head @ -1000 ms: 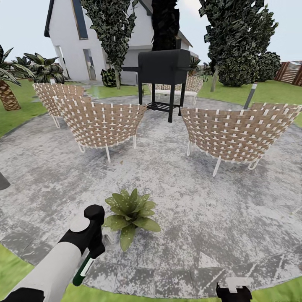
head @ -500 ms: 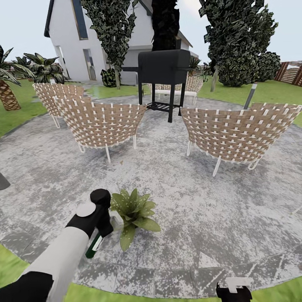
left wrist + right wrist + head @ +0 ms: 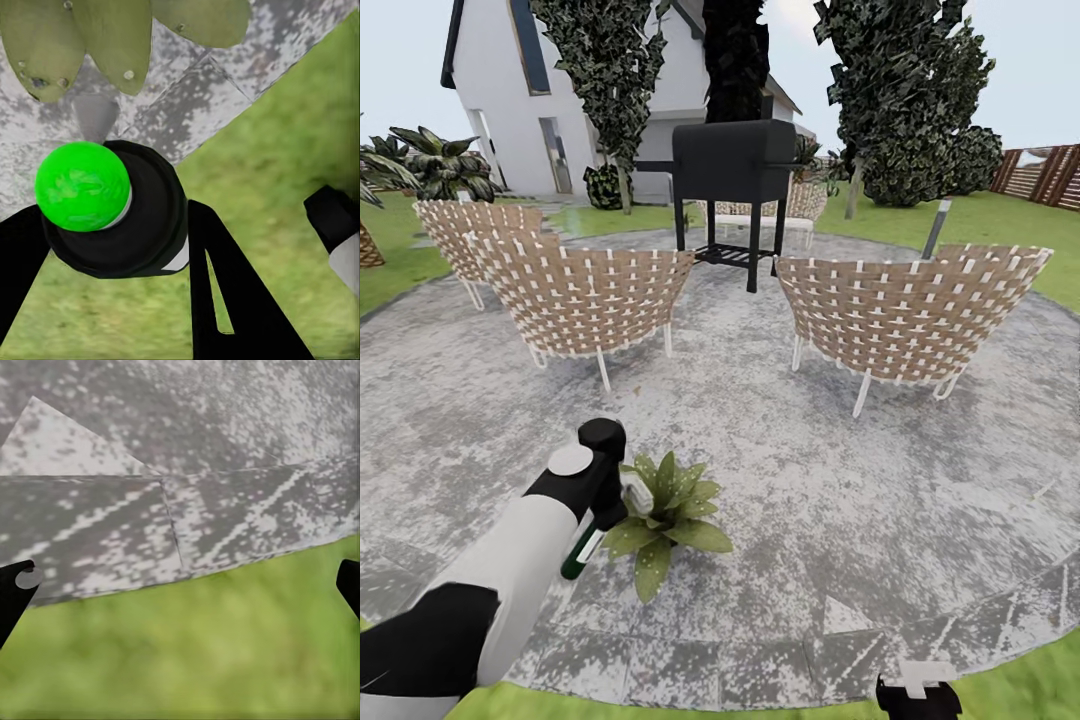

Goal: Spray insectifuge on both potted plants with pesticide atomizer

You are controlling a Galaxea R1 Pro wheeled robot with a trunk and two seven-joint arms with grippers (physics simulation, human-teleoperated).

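Note:
One potted plant, a low rosette of speckled green leaves, sits on the grey stone patio of the garden. My left gripper is shut on the pesticide atomizer, a slim dark green bottle tilted with its pale trigger head over the plant's near-left leaves. In the left wrist view the atomizer's round green end sits between the black fingers of the left gripper, and plant leaves lie just beyond. My right gripper hangs low at the patio's edge; its fingertips stand wide apart, empty.
Wicker chairs stand mid-patio behind the plant, a black grill beyond them. Lawn rings the stone, with a slat fence far right and a white house at the back.
My left arm has swung forward and right with the atomizer, bringing its trigger head from beside the plant to over its leaves. The head view has shifted a little.

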